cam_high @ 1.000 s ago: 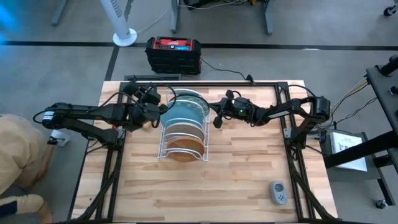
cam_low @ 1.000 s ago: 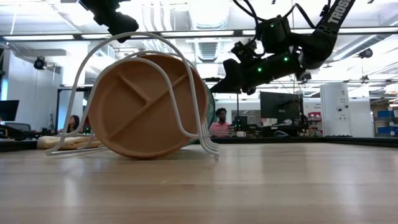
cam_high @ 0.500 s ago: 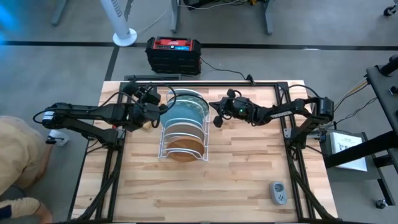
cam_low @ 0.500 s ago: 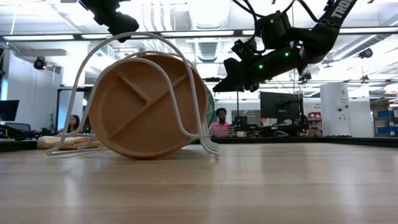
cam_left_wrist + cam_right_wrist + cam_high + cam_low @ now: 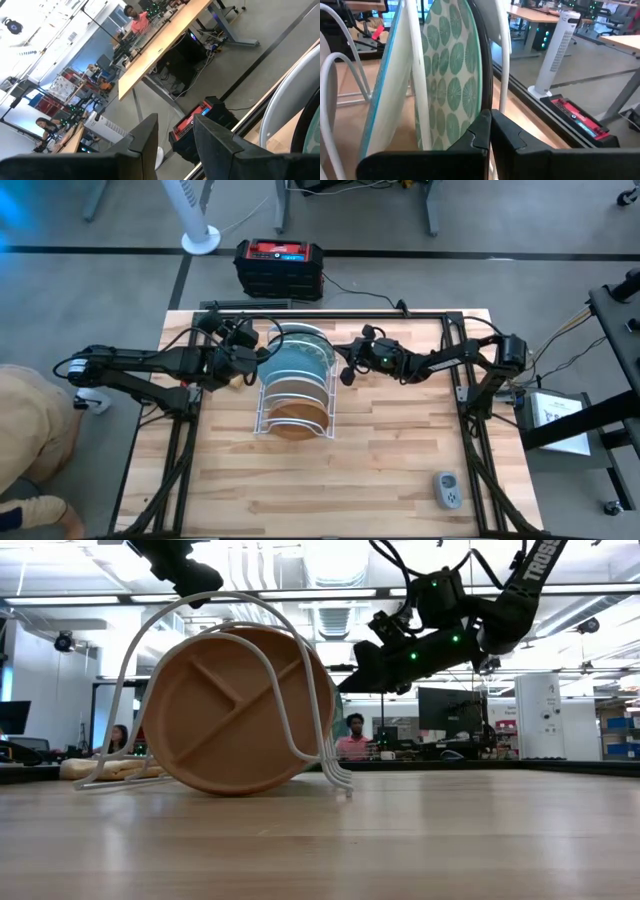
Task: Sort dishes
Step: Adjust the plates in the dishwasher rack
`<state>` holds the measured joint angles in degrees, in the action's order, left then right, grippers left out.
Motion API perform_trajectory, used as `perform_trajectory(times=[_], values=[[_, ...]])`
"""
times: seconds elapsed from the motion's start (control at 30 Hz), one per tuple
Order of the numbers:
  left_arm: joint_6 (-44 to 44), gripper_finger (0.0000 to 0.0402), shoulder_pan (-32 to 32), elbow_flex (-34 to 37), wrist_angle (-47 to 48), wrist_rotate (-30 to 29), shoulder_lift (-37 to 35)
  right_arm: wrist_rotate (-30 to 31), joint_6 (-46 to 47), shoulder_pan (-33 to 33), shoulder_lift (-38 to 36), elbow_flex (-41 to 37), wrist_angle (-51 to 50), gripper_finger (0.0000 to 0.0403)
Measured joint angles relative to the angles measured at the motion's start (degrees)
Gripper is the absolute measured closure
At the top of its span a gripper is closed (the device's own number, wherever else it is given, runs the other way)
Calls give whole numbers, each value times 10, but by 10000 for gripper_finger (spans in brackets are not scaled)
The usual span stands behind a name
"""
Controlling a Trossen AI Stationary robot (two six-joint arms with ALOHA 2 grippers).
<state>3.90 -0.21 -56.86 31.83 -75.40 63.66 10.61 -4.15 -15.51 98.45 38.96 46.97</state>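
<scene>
Right gripper (image 5: 346, 371) has crept left toward the rack (image 5: 292, 416), jaws shut, empty. We see the teal plate (image 5: 452, 75) edge-on just left of its tips, standing in the rack. Left gripper (image 5: 243, 362) sits half open at the rack's left.

Shut right gripper (image 5: 489, 131) near teal dotted plate (image 5: 452, 80), maybe touching

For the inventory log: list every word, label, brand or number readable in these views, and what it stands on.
"TROSS", white letters cut off at the picture's edge, on the right arm's link in the low view.
White paper sheet beside the table: print too small to read.
Red-and-black box on the floor: its label is blurred, unreadable.
Grey handheld device on the table: markings too small to read.
</scene>
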Motion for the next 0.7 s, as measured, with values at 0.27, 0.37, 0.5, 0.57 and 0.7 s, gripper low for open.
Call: perform_trajectory(times=[0.27, 0.37, 0.5, 0.57, 0.7], values=[[10, 288, -1, 0, 0, 0, 0, 18, -20, -1, -17, 0, -28, 403], [17, 288, -6, 0, 2, 1, 0, 40, -26, 2, -47, 0, -76, 403], [18, 288, -18, 0, 11, 52, -2, 44, -10, 6, -89, -2, -144, 403], [16, 288, -31, 0, 23, 88, -5, 28, 4, 11, -112, -7, -182, 403], [-5, 288, -69, 0, 56, 133, -22, -6, 26, 37, -151, -32, -233, 403]])
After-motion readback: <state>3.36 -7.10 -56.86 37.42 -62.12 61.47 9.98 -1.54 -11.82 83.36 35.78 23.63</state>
